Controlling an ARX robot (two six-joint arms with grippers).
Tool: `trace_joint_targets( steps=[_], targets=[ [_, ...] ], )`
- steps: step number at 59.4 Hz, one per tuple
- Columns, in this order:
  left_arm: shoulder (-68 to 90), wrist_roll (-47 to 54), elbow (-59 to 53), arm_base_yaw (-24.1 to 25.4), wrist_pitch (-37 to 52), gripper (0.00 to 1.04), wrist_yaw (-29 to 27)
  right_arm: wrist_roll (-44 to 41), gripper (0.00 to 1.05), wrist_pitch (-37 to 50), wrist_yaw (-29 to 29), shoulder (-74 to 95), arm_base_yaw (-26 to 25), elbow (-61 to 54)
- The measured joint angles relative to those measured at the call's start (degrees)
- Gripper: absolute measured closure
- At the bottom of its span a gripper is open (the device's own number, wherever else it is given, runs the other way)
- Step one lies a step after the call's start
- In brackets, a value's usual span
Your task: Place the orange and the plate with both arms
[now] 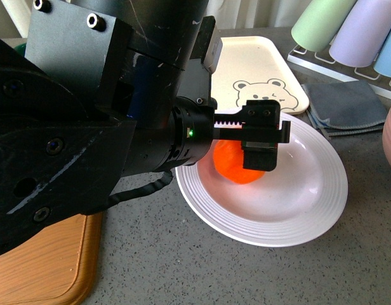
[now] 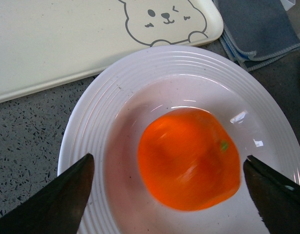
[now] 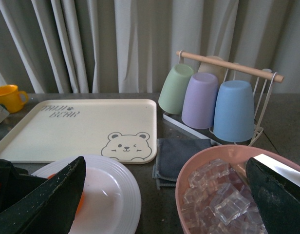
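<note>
The orange (image 1: 232, 166) lies in the well of the white ridged plate (image 1: 291, 229), its far side hidden by my left gripper (image 1: 265, 136). In the left wrist view the orange (image 2: 198, 146) looks blurred and shows its green stem spot. It sits between the two dark fingers (image 2: 67, 204) of my open left gripper (image 2: 168, 161), with a gap on each side, above the plate (image 2: 86, 131). My right gripper (image 3: 165, 161) is open and empty. It is held back on the near side, facing the gap between the plate and the pink bowl. It does not show in the front view.
The cream bear tray (image 1: 259, 70) lies behind the plate and a grey cloth (image 1: 348, 105) to its right. A pink bowl of ice cubes (image 3: 223, 195) stands right of the plate. A rack of pastel cups (image 3: 203, 97) stands behind. A wooden board (image 1: 43, 267) lies at the front left.
</note>
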Motion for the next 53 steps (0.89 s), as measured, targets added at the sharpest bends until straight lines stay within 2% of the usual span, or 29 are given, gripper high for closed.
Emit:
trace_joint_targets(
  steps=[2, 14, 22, 31, 48, 52, 53],
  targets=[
    [-0.35, -0.02, -0.35, 0.07, 0.24, 0.07, -0.02, 0.0, 0.09, 0.0, 0.0, 0.0, 0.0, 0.0],
    [-5.92, -1.6, -5.29, 1.53, 2.99, 0.09, 0.04, 0.0, 0.09, 0.0, 0.0, 0.0, 0.0, 0.02],
    [-11.76, -3.08, -9.9, 4.33, 5.29, 0.09, 1.01, 0.02, 0.09, 0.0, 0.02, 0.0, 0.0, 0.0],
    [-20.72, -3.69, -16.9, 10.54, 7.3, 0.09, 2.58, 0.02, 0.09, 0.0, 0.0, 0.0, 0.0, 0.0],
    [-32.54, -4.96, -26.43, 26.14, 9.53, 0.09, 7.06, 0.02, 0.09, 0.0, 0.02, 0.0, 0.0, 0.0],
    [-32.92, -4.94, -26.91, 27.78, 9.7, 0.09, 6.64, 0.02, 0.09, 0.0, 0.0, 0.0, 0.0, 0.0],
    [-31.76, -1.97, -28.41, 27.08, 15.47, 0.14, 0.52, 0.02, 0.09, 0.0, 0.0, 0.0, 0.0, 0.02]
  ],
)
